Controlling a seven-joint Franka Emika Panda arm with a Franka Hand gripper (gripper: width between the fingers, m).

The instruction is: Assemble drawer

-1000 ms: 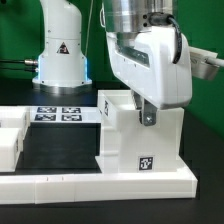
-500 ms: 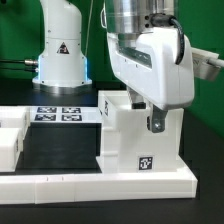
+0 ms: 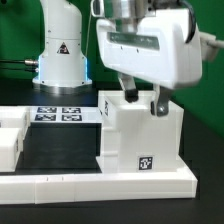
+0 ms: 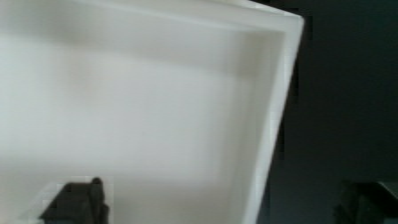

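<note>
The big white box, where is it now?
In the exterior view the box stands right of centre, directly below the gripper, with the marker board beside it on the view's left.

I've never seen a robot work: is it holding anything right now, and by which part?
Nothing is held: the fingers stand wide apart at the top of the box, not clamped on it.

The exterior view is brightly and evenly lit. The white box shell [image 3: 140, 140] is nearly blown out, with only its side facing the exterior camera shaded light grey. The gripper [image 3: 143, 102] is slightly softened by blur. In the wrist view the box shell is washed out and unfocused, and the fingertips [image 4: 79, 200] are reduced to dark blurs.
</note>
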